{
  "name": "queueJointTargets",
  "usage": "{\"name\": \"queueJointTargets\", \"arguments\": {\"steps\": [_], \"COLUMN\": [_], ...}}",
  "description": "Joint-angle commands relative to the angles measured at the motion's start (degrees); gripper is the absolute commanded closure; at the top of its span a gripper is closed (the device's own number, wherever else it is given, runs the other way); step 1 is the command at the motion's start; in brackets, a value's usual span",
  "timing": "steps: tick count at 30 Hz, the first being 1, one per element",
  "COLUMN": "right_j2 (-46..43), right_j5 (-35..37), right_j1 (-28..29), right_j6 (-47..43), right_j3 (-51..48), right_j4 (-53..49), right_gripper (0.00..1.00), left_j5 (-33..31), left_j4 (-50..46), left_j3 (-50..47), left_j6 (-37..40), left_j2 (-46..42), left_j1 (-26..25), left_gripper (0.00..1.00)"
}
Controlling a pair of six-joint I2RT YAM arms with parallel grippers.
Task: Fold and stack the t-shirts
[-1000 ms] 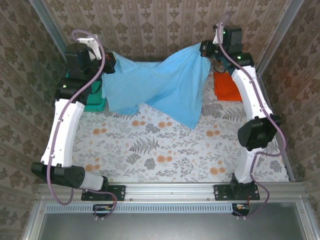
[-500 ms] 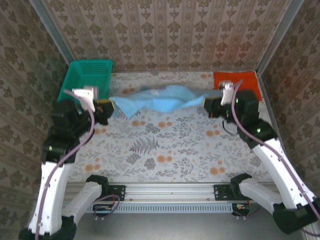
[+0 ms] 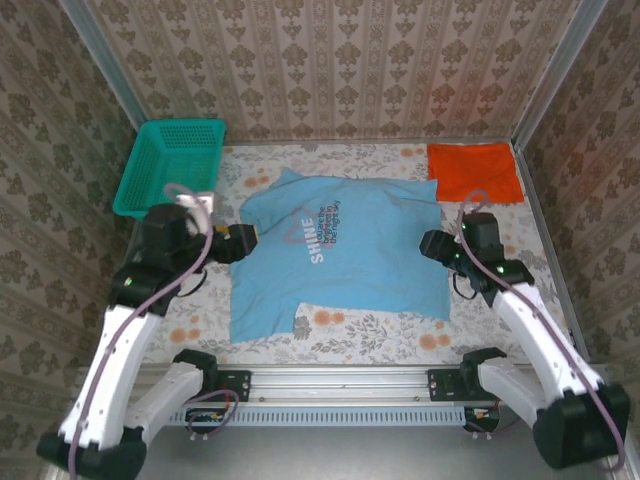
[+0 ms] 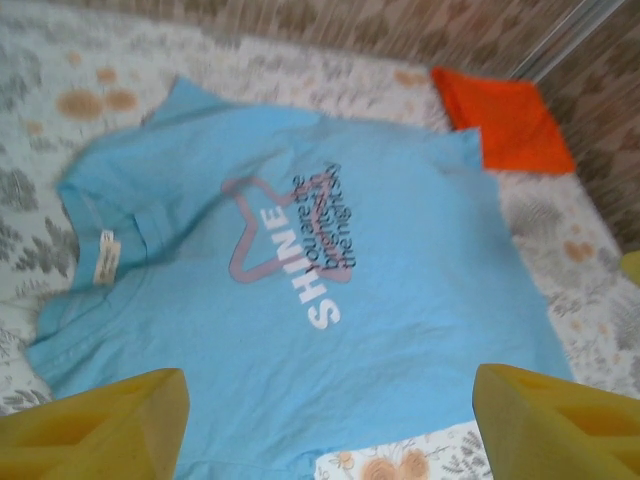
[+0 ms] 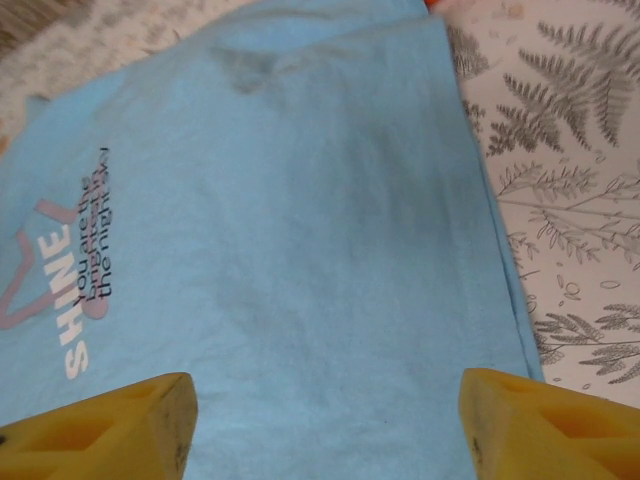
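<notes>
The light blue t-shirt [image 3: 335,250] lies spread flat on the table, print side up, its "SHINE" print [image 4: 300,255] facing the camera. The orange-red t-shirt [image 3: 473,170] lies folded at the far right corner, also seen as orange-red cloth [image 4: 505,125] in the left wrist view. My left gripper [image 3: 248,240] sits at the blue shirt's left edge, open, with nothing between its yellow fingers [image 4: 95,425]. My right gripper [image 3: 432,245] is at the shirt's right edge, open, hovering over the blue cloth [image 5: 320,260] with its yellow fingers [image 5: 550,425] apart.
A teal mesh basket [image 3: 170,165] stands at the far left corner. Patterned walls close in the back and both sides. The floral tablecloth [image 3: 370,335] shows in front of the blue shirt, and a metal rail [image 3: 340,385] runs along the near edge.
The blue shirt, held stretched in the air between both grippers, has come down and now lies flat. Both grippers have let go, opened and drawn back toward the near side.
</notes>
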Motion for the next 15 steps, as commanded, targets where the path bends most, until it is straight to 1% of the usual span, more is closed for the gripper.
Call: {"name": "queueJointTargets", "arguments": {"steps": [1, 3, 5, 8, 11, 15], "right_j2": [11.6, 19.3, 27.4, 37.4, 45.6, 53.0], "right_j5": [-1.8, -3.6, -4.1, -3.6, -3.6, -3.3], "right_j1": [-0.1, -0.1, 0.1, 0.5, 0.6, 0.8], "right_j6": [-0.6, -0.7, -0.4, 0.5, 1.9, 2.1], "right_j3": [5.7, 9.8, 13.4, 19.6, 24.8, 31.3], "right_j4": [2.1, 3.0, 5.5, 7.1, 7.8, 7.2], "right_gripper": [0.34, 0.38, 0.39, 0.41, 0.43, 0.43], "left_j5": [-8.1, -11.2, -14.6, -17.0, -20.6, -21.2], "left_j4": [1.2, 2.4, 5.7, 9.0, 9.3, 7.8], "left_j3": [2.8, 5.2, 7.8, 13.4, 20.1, 30.1], "left_j6": [-4.7, -7.0, -9.8, -11.9, -13.3, -13.2], "left_j2": [9.1, 17.5, 26.0, 38.5, 50.2, 62.1], "left_j1": [-3.7, -6.1, -8.5, -10.1, -9.9, -7.9], "left_gripper": [0.26, 0.29, 0.32, 0.35, 0.37, 0.37]}}
